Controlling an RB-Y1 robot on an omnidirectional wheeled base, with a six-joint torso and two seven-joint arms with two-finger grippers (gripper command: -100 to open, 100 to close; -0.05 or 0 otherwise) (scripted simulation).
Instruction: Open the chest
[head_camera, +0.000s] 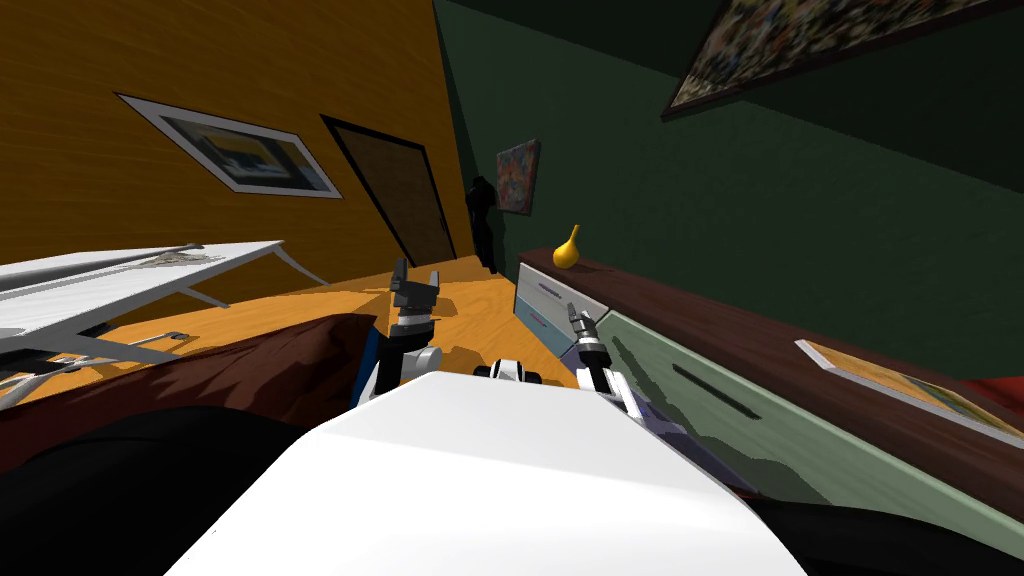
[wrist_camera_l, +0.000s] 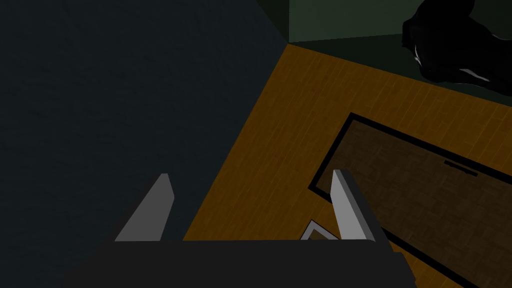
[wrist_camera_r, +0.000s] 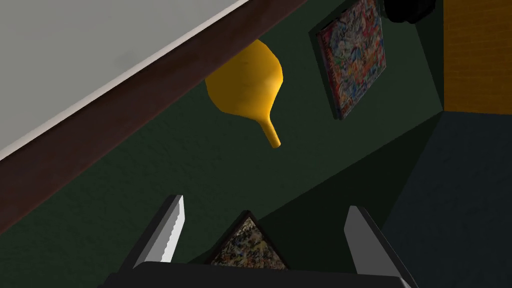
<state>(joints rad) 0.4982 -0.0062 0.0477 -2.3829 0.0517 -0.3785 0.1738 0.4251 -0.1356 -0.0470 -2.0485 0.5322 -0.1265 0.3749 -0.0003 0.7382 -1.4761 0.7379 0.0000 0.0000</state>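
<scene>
The chest (head_camera: 780, 430) runs along the right of the frame, from the lower right corner up toward the middle, against the wall (head_camera: 750, 200). On its top, at the far end just above centre, stands a vase (head_camera: 567, 250). Nearer, by the right edge, a flat frame (head_camera: 900, 385) lies on the same top. A painting (head_camera: 518, 176) hangs above and left of the vase, and a larger painting (head_camera: 830, 40) hangs in the upper right corner. A door (head_camera: 395, 190) sits at upper centre, with a framed picture (head_camera: 240, 155) to its left. The bench (head_camera: 130, 275) stands at the left edge. At centre, the left claw (head_camera: 416, 272) is over the floor (head_camera: 480, 310), and the right claw (head_camera: 580, 318) is just beside the chest's front.
</scene>
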